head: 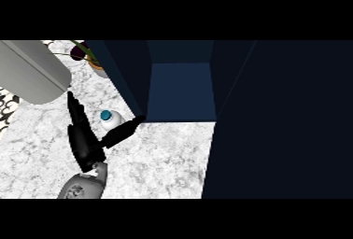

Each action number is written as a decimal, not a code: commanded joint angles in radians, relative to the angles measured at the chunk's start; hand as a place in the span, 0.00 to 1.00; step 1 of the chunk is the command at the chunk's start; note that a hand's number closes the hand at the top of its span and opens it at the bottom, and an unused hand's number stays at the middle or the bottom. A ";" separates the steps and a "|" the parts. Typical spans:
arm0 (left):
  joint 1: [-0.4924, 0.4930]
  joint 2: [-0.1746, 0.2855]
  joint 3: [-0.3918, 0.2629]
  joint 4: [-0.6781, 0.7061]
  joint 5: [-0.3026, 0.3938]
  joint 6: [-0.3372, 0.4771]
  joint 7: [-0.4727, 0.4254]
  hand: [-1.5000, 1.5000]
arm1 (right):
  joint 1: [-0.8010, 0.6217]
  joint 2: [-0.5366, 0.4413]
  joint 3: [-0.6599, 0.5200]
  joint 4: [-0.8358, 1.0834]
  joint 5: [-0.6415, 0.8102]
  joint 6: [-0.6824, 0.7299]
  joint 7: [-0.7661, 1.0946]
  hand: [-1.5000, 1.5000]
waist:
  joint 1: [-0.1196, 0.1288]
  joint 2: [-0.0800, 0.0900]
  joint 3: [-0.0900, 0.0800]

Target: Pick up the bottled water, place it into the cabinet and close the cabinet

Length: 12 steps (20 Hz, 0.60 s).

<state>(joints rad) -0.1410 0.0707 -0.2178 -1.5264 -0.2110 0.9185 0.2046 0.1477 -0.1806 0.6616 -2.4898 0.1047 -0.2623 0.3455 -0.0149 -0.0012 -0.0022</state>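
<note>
The bottled water (111, 120) stands on the marble counter (158, 158), white with a teal cap, just in front of the cabinet's left corner. My left hand (84, 142) comes in from the lower left. Its fingers (74, 109) stretch straight up along the bottle's left side. The thumb (124, 130) spreads out under the bottle's right side, so the bottle sits in the gap with the hand open. The dark blue cabinet (180, 91) stands open, its inside showing nothing. Its large door (283, 121) swings out over the right half of the view. My right hand is out of sight.
A big rounded grey object (31, 70) fills the upper left corner. A potted plant (95, 61) stands behind the bottle beside the cabinet's left side panel (121, 74). A black-and-white patterned strip (5, 109) runs along the left edge.
</note>
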 commanded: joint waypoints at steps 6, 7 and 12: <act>-0.047 -0.070 0.060 0.222 0.176 -0.049 -0.268 0.00 | 0.020 -0.036 0.047 -0.132 0.141 -0.038 0.049 0.00 | 0.001 -0.001 0.001; -0.102 -0.070 0.070 0.327 0.247 -0.039 -0.343 0.00 | 0.057 -0.069 0.024 -0.130 0.081 -0.019 0.003 0.00 | -0.007 0.001 0.001; -0.082 -0.070 0.146 0.415 0.359 -0.142 -0.503 0.00 | -0.018 -0.071 -0.064 -0.097 0.016 -0.012 0.029 0.00 | 0.005 0.003 0.001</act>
<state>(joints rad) -0.2018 0.0046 -0.1265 -1.2072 0.0653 0.8428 -0.1914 0.1439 -0.2266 0.6596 -2.4878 0.1032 -0.2919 0.3178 -0.0148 -0.0001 -0.0017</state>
